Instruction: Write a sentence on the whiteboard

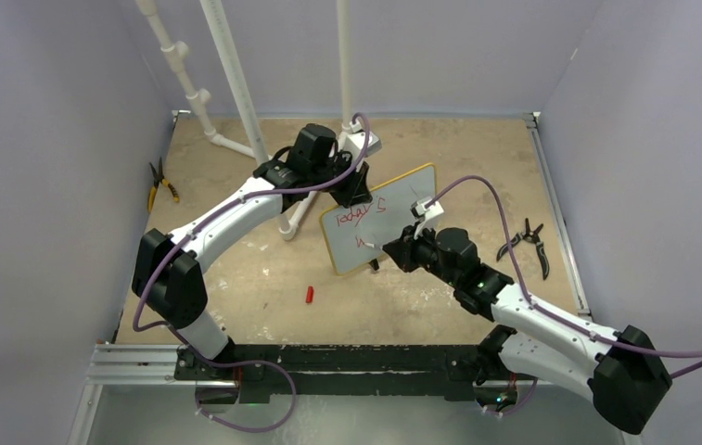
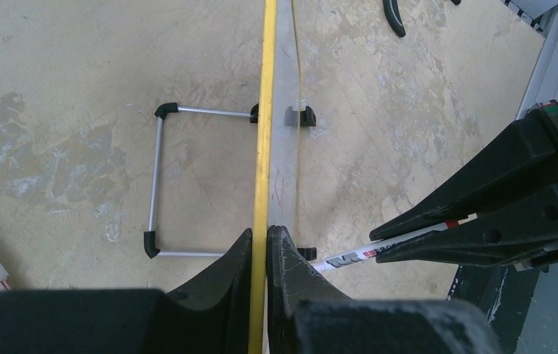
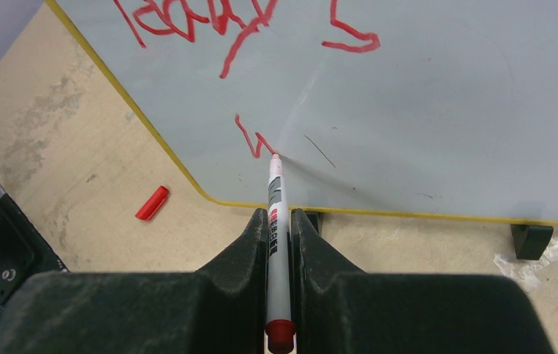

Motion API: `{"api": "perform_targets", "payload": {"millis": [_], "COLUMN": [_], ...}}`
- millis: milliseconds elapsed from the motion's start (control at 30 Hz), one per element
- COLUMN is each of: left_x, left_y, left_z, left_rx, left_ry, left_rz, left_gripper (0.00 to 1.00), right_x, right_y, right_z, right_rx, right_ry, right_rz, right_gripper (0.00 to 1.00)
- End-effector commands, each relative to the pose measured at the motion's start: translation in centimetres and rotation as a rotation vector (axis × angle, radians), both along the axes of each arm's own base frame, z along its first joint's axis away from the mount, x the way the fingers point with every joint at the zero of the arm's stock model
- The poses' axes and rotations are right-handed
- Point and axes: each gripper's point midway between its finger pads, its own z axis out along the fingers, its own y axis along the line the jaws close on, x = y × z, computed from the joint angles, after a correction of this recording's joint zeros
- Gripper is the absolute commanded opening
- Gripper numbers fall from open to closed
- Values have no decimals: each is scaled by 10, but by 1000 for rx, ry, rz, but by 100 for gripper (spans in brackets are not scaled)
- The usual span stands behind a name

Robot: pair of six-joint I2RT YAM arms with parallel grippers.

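The whiteboard, white with a thin yellow frame, stands tilted mid-table on black feet and a wire stand. The sentence is red: a slanted word like "today" and an "s" on the first line, and a short zigzag stroke below. My left gripper is shut on the board's yellow top edge. My right gripper is shut on a white marker with a red end. Its tip touches the board at the end of the zigzag stroke.
A red marker cap lies on the table in front of the board. Yellow-handled pliers lie at the far left and black pliers at the right. White pipes rise behind the board. Walls enclose three sides.
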Motion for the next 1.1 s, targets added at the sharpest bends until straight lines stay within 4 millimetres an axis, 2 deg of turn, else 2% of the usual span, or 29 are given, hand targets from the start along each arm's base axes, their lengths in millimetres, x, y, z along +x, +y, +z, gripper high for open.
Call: {"api": "perform_targets", "payload": {"millis": [0, 267, 633, 1067], "left_x": [2, 2, 2, 2], "left_y": [1, 1, 0, 0], "left_z": [11, 11, 9, 10], "left_rx": [-18, -18, -18, -17], "left_ry": [-39, -37, -33, -34], "left_rz": [0, -2, -6, -3], "left_gripper": [0, 0, 0, 0], "right_x": [14, 15, 16, 14], "right_y": [-7, -7, -6, -4], "right_z": [8, 18, 65, 58], "right_rx": [-8, 28, 151, 133], "right_ry": [-17, -48, -156, -139], "right_rz": [-81, -86, -91, -75], "right_gripper": [0, 0, 0, 0]}}
